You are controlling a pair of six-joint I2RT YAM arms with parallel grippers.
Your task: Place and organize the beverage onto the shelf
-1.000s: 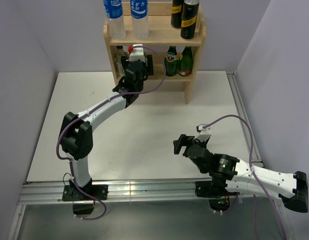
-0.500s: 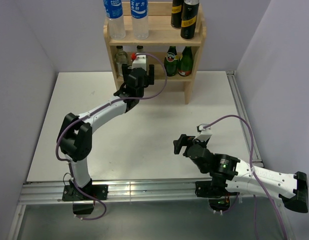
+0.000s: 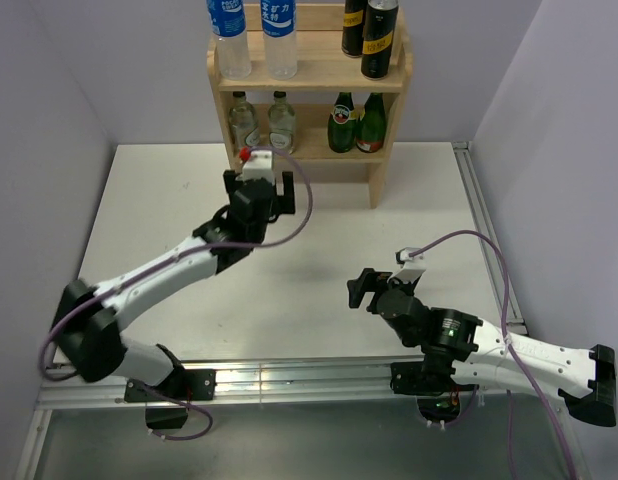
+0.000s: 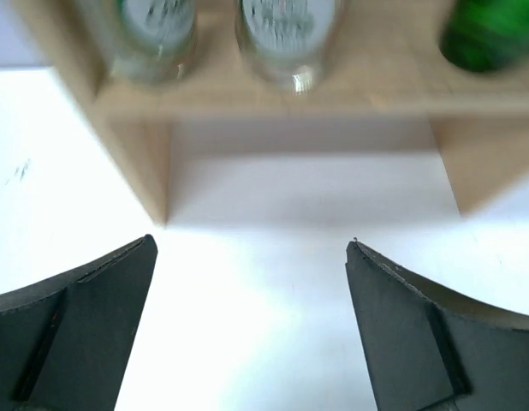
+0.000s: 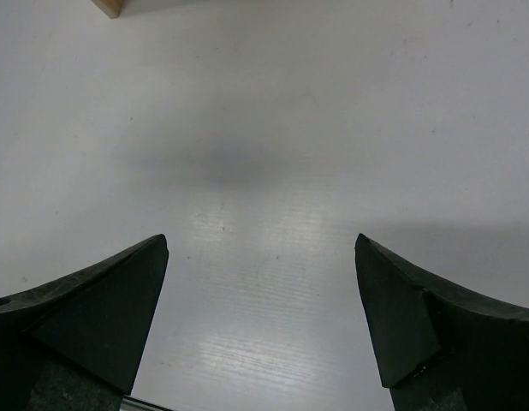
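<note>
Logged the table as a white board closed in by walls on the left, right and far sides. Noted a metal rail along the near edge and a narrower strip down the right edge. Found the shelf at the far edge, about centre, backed against the far wall. Saw broad bare tabletop between the shelf front and the arm bases. Judged room tightest around the shelf legs and beside the right strip.

Counted eight beverages, all on the shelf. Found two blue-labelled water bottles upright on the top board, left half. Found two dark cans with yellow bands on the right half, one behind the other. Found two short clear bottles side by side on the lower board, left half. Counted also two dark green glass bottles on its right half. Caught the clear pair blurred along the top of the left wrist view.

Recorded the left arm stretched diagonally from the near-left corner toward the shelf. Placed the left gripper over the table, just in front of the shelf's left half, apart from it and facing the lower board. Checked its fingers: spread wide, nothing between them.

Recorded the right arm folded low along the near-right edge. Placed the right gripper over bare tabletop, right of centre, well apart from the shelf. Checked its fingers: spread apart, only table between them.
</note>
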